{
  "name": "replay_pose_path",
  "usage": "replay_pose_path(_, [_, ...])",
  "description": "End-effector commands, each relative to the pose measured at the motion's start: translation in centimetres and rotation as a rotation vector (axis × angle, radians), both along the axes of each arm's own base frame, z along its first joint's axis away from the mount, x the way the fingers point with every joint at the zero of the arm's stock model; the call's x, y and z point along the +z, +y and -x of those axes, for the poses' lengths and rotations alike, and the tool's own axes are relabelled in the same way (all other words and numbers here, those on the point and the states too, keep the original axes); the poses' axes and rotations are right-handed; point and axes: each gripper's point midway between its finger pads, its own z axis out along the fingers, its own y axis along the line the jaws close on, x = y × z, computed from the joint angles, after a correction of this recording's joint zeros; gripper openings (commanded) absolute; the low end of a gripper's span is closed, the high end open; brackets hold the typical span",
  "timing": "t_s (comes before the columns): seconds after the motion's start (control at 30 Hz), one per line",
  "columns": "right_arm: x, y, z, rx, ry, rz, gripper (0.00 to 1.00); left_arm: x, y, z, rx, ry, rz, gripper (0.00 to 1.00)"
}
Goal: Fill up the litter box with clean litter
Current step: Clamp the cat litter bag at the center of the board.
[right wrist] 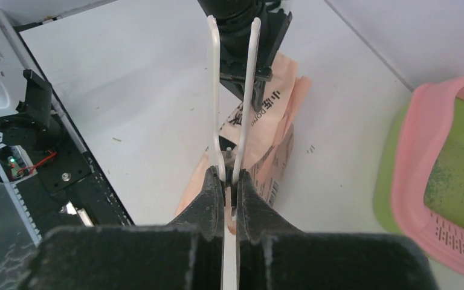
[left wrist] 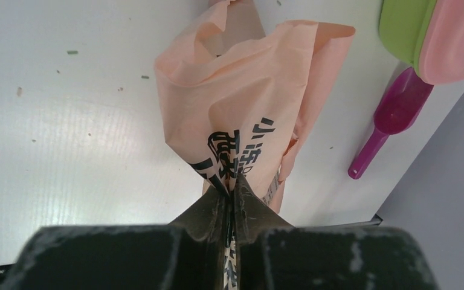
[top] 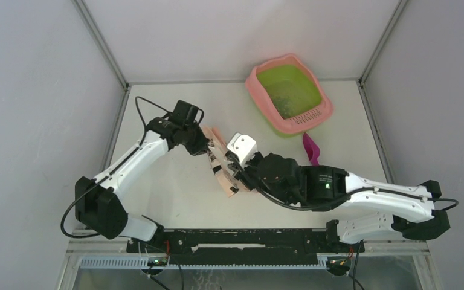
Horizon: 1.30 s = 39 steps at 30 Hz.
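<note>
Left pincer (left wrist: 229, 192) pinches the peach-pink printed plastic bag (left wrist: 241, 84). Right pincer (right wrist: 230, 181), pressed together, grips two thin white strips (right wrist: 215, 90) over it.

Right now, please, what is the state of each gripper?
Left gripper: closed, pinching the bag.
Right gripper: closed on two thin white strips.

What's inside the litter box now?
Thin scatter of grey litter on the green floor of the litter box, mostly toward the pink grid. Whatever lies under the grid is covered.
</note>
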Motion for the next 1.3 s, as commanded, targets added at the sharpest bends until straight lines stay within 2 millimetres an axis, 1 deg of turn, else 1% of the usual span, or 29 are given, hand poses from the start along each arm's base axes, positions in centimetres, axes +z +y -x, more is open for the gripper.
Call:
replay_pose_path(0.0, [1.3, 1.2, -0.3, -0.023, -0.077, -0.043, 0.00, 2.5, -2.9, -0.8, -0.009, 0.011, 0.143, 0.08])
replay_pose_path(0.17, [0.3, 2.3, 0.6, 0.014, -0.092, -0.001, 0.00, 2.3, -4.0, -1.6, -0.018, 0.056, 0.167, 0.07])
replay_pose_path(0.37, [-1.9, 3.0, 3.3, 0.101, -0.082, 0.053, 0.00, 1.9, -4.4, -1.9, -0.027, 0.080, 0.163, 0.06])
replay_pose_path(0.47, [-2.9, 3.2, 3.6, 0.076, -0.067, 0.059, 0.00, 2.0, -4.5, -2.1, -0.023, 0.077, 0.172, 0.06])
replay_pose_path(0.57, [-3.7, 3.5, 3.6, 0.041, -0.055, 0.069, 0.00, 2.1, -4.6, -2.1, -0.020, 0.075, 0.183, 0.05])
replay_pose_path(0.7, [-5.3, 4.1, 3.1, -0.002, -0.056, 0.109, 0.00, 2.4, -4.6, -2.0, -0.020, 0.070, 0.188, 0.04])
replay_pose_path(0.87, [-6.5, 4.4, 2.9, -0.026, -0.051, 0.136, 0.00, 2.6, -4.6, -2.2, -0.018, 0.067, 0.193, 0.04])
replay_pose_path(1.03, [-8.1, 4.3, 1.9, -0.083, -0.083, 0.204, 0.00, 3.0, -4.7, -2.3, -0.018, 0.060, 0.201, 0.03])
replay_pose_path(1.27, [-9.6, 4.3, 1.2, -0.134, -0.122, 0.271, 0.00, 3.0, -4.8, -2.4, -0.019, 0.058, 0.207, 0.02])
